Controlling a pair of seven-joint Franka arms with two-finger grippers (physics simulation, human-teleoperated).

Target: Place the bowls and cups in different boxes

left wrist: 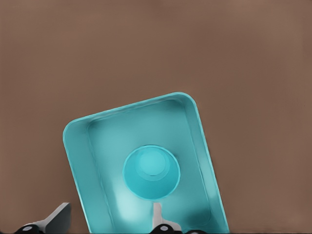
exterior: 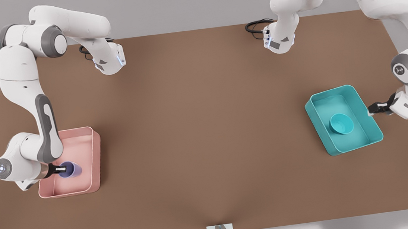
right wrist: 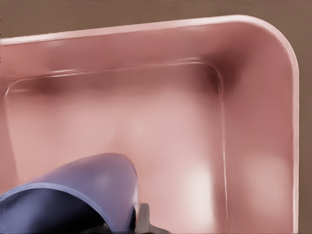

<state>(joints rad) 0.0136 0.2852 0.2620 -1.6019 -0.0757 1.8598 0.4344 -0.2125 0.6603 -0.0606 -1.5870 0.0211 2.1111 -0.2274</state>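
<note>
The right hand [exterior: 60, 168] grips the lavender-purple plastic cup [exterior: 71, 169] by its rim, inside the pale pink rectangular tray [exterior: 95, 155] near one end wall. The left hand [exterior: 375, 108], fingers spread and holding nothing, hovers just beyond the teal rectangular tray's [exterior: 372, 122] wall; the small round teal bowl [exterior: 341, 123] sits mid-floor. Bare brown tabletop [exterior: 205, 129] lies between the trays
</note>
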